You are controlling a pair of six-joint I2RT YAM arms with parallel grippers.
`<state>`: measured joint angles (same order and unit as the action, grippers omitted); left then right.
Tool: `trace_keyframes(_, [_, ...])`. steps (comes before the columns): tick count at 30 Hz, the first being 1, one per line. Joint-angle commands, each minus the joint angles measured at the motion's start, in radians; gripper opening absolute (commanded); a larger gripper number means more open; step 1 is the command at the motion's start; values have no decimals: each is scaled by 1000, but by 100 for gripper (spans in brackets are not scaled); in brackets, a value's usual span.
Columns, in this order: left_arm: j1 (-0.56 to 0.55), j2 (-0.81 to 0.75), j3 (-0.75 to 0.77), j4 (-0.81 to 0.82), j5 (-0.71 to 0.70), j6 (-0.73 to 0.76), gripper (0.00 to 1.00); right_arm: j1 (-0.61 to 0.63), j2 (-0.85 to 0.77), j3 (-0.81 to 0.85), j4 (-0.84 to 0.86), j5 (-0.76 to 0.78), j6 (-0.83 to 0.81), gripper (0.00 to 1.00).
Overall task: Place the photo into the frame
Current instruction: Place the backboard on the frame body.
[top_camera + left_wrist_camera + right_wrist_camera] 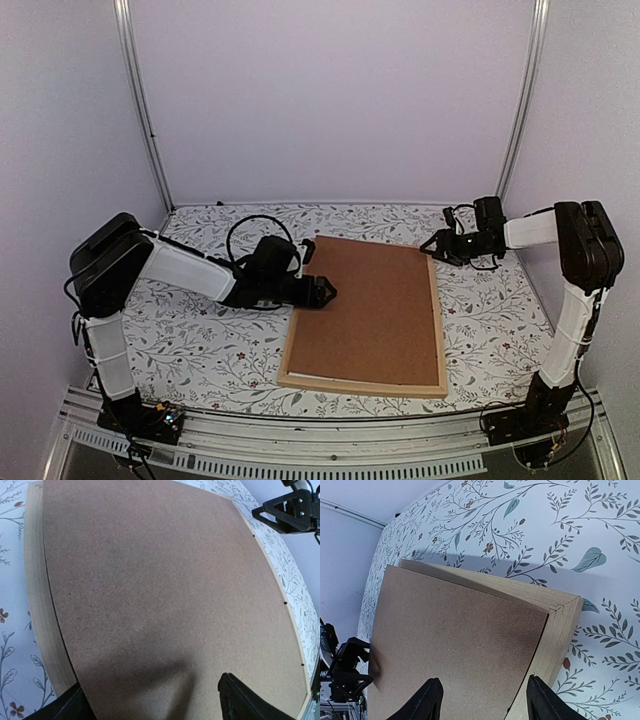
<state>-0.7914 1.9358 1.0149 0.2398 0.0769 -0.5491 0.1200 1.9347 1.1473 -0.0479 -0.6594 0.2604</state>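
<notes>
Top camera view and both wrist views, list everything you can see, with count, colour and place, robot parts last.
Frame: one, light wood, flat on the middle of the table.
Backing board: one, plain brown, lying askew on the frame.
Table: one, white cover with a leaf and flower print, under everything.
Left arm: one, black and white, reaching to the board's left edge.
Right arm: one, black and white, reaching to the frame's far right corner.
Left fingers: two, black, apart above the board, empty.
Right fingers: two, black, apart above that corner, empty.
</notes>
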Motion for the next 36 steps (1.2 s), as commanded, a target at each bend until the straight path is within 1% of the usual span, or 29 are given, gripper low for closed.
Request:
trace_keyframes(1, [18,37,-17,-187,-123,11,87,7,-41,-19,4,6,-6,61])
trace_keyframes(2, [18,38,-14,-192,-128,11,88,7,-42,-19,4,7,-6,61])
trace_keyframes(4, [18,36,-11,-200,-142,10,99,7,-44,-24,5,4,-6,61])
trace_keyframes(5, [18,34,-9,-202,-145,10,100,6,-44,-26,6,4,-6,61])
trace_keyframes(10, [17,28,-1,-208,-147,15,99,7,-49,-39,11,1,-3,61])
trace_keyframes(16, [15,-19,-22,-212,-183,20,100,7,-56,-54,21,0,0,61])
trace_keyframes(20, [14,-38,-6,-236,-193,22,100,8,-56,-56,23,-2,2,61])
trace_keyframes(22, [14,-42,8,-280,-197,23,100,7,-57,-59,25,-2,3,61])
trace_keyframes(33, [14,-48,79,-393,-209,23,100,11,-63,-73,29,0,3,61])
trace_keyframes(36, [13,-43,114,-447,-208,19,100,13,-64,-73,30,3,3,61])
